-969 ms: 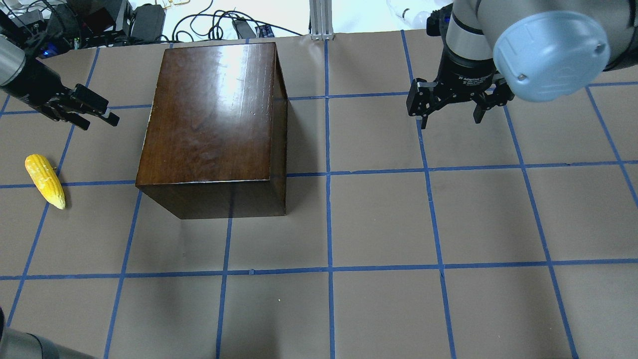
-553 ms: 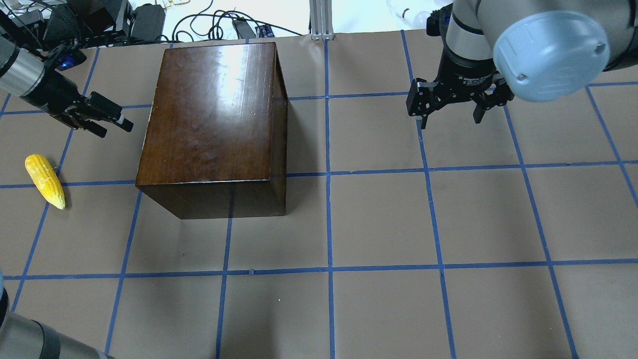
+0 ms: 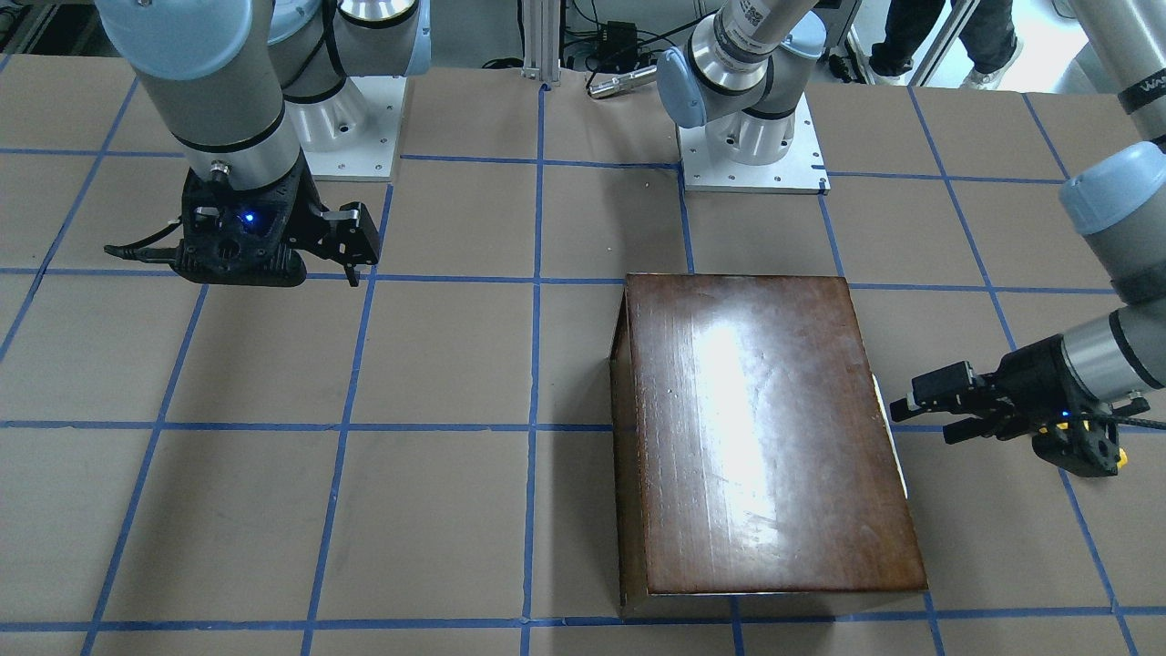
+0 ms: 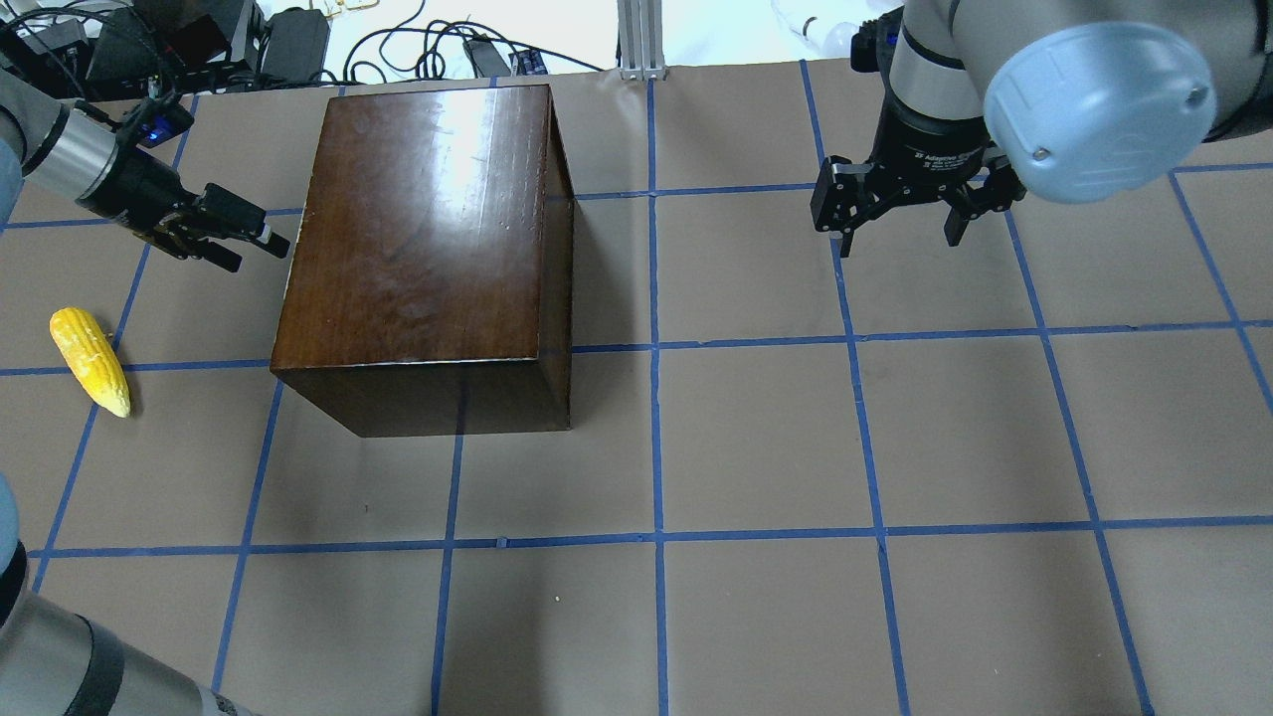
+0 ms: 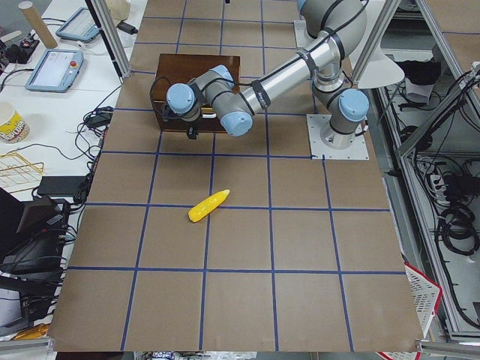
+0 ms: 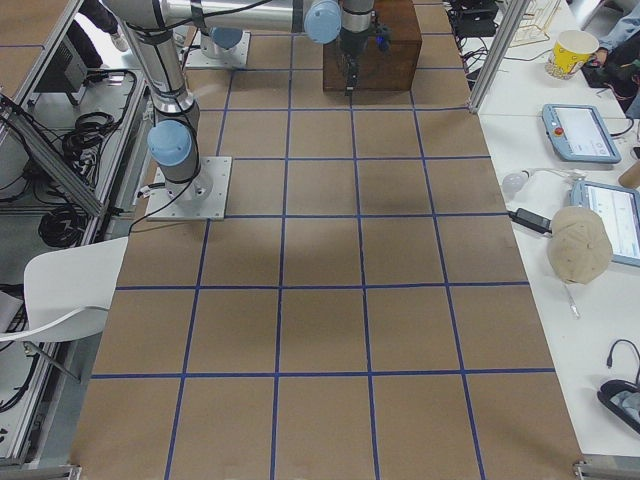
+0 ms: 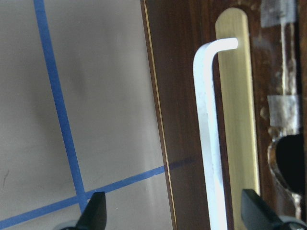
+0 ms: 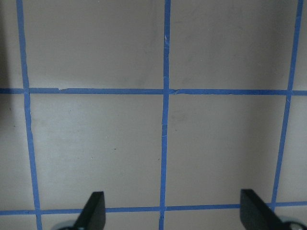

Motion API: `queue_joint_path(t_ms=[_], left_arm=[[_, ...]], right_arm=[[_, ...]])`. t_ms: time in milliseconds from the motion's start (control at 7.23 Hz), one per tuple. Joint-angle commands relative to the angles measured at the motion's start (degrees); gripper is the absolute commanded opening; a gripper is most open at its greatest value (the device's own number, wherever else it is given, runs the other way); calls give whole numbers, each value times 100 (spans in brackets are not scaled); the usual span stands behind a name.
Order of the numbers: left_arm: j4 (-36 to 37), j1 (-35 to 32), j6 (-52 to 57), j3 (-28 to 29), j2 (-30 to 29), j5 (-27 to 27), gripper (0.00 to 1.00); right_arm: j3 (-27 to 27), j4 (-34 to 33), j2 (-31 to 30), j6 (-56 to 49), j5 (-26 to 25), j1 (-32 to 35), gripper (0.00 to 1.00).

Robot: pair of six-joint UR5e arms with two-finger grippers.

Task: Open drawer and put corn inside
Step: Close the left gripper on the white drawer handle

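Observation:
The glossy dark brown box [image 4: 428, 239] stands left of the table's middle. Its drawer is shut. The left wrist view shows the worn dark front panel [image 7: 184, 96] with a white handle [image 7: 206, 134] over a brass plate. My left gripper [image 4: 254, 249] is open and empty, level with the box's left side and close to it; the handle lies just ahead of its fingertips [image 7: 96, 213]. The yellow corn [image 4: 90, 360] lies on the table nearer the robot, left of the box, and shows in the exterior left view [image 5: 208, 205]. My right gripper [image 4: 900, 242] is open and empty, hanging over bare table far right.
Cables and electronics [image 4: 199, 50] crowd the far edge behind the box, beside an aluminium post [image 4: 641, 40]. The two arm bases [image 3: 751, 137] stand at the robot's side. Blue tape lines grid the brown table.
My left gripper has moved right, from well left of the box up to its left side. The right arm, the box and the corn have not moved.

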Motion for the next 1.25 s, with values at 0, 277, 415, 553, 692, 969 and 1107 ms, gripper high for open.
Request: queue_joint_path(t_ms=[0,277,415,553,692,969,1107], left_arm=[[60,-6,-121,-5,-100,-206,100],[60,-6,-139,-5,-205,-286,100],[60,-15,-156,-14,-258,-373,100],[112,-15,-244,-5,-337,-417,100],[139,-32,-401,-5,-364,-435,100],[148,-76,-394,-23,-399,-427,100],[148,-76,-342,-23,-434,-418,100]], right_arm=[[0,0,0,0,0,0,100],[0,9,0,0,0,0,100],[0,0,0,0,0,0,100],[0,0,0,0,0,0,100],[0,0,0,0,0,0,100],[0,0,0,0,0,0,100],[0,0,0,0,0,0,100]])
